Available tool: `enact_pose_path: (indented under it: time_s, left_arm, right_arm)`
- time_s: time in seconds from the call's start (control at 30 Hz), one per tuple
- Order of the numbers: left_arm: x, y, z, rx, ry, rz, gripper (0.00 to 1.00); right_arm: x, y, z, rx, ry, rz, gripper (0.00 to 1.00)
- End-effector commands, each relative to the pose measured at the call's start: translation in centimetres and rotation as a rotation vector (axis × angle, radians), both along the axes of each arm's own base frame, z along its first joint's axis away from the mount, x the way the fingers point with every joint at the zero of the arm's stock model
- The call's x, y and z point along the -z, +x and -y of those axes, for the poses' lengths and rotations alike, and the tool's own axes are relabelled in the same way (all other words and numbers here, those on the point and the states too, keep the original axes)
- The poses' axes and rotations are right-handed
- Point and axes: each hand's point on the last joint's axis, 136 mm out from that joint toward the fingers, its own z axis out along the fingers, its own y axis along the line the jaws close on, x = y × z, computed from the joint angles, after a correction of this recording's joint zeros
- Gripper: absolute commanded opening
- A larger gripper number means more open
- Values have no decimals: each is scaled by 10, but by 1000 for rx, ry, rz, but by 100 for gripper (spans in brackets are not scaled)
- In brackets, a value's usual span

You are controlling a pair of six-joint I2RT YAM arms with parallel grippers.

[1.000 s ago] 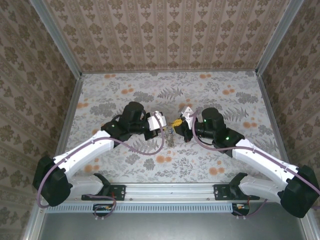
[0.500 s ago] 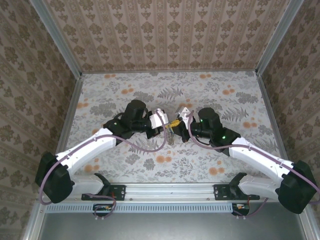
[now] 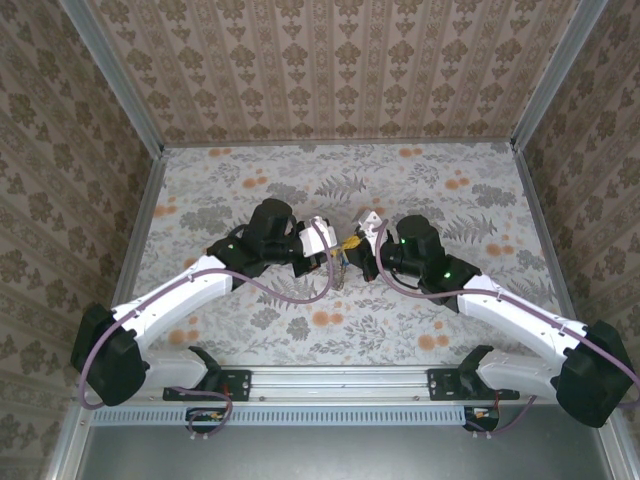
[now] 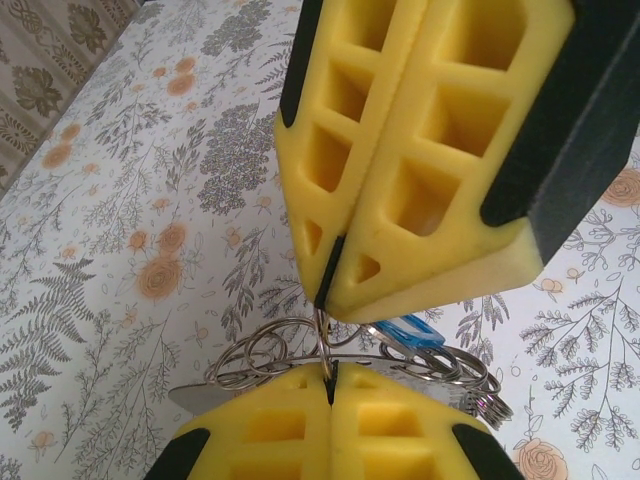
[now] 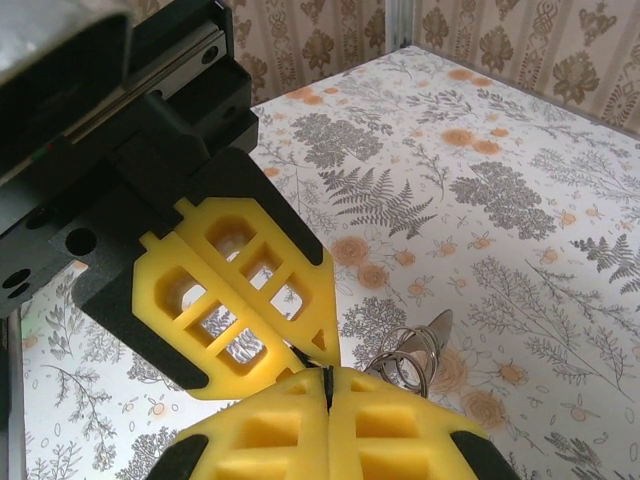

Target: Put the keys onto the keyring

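Setting: I saw a table [image 3: 470, 165] under a fern-and-orange-flower cloth, boxed in by patterned wallpaper walls [image 3: 330, 60].

Item 1, left gripper [image 4: 330, 378]: I found its yellow pads pressed flat together, pinching a thin wire at the seam. From above it sat at mid-table [image 3: 329, 260], tip to tip with its partner.

Item 2, right gripper [image 5: 327, 378]: I noted its pads likewise closed tight. In the left wrist view [image 4: 325, 297] it came down from above, its tip nipping the same wire.

Item 3, keyring [image 4: 322, 340]: a thin grey-brown hoop, seen edge-on, running upright between the two tips and gripped by both, above the cloth.

Item 4, keys [image 4: 407, 330]: I logged a small blue tag just right of the hoop, below the right gripper's pads. Whether it was threaded on the hoop I could not tell.

Item 5, wire loops [image 4: 262, 356]: a bunch of small loops beside the hoop, with a silver blade [image 5: 436, 330] poking up.
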Motion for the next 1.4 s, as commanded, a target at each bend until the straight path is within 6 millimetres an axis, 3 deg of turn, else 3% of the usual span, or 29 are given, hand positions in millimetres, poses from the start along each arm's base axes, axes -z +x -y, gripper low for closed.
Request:
enact_pose_path:
  time_s: [0.0,0.93,1.17,1.27,1.37]
  left_arm:
    - [-17,-6,9,49,-42,20,0]
    - [-26,-14,8,82,-146,108,0]
    - [-31,-13,8,87,-190,133,0]
    - [-35,-14,10,100,-211,138,0]
    - [-35,-15,12,114,-219,135,0]
  right_arm:
    - [-16,7,2,47,38,42,0]
    - [-7,18,20,130,60,-59,0]
    - [-3,10,18,28,68,-154,0]
    - [-4,3,13,-39,53,-174,16]
    - [-5,0,14,-61,23,-160,22]
